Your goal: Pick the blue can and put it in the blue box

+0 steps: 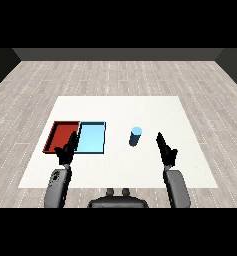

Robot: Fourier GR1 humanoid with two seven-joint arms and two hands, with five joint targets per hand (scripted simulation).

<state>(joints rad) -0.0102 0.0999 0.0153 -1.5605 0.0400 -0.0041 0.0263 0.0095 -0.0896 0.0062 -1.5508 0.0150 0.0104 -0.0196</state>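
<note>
The blue can point(135, 136) stands upright on the desk point(140, 107), right of the blue tray point(92, 138). Both hands, left point(67, 151) and right point(166, 150), hover open-fingered, holding nothing.

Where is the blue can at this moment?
In the head view the blue can stands upright on the white table, right of the light blue tray and left of the right hand, untouched.

No readable text or labels
</note>
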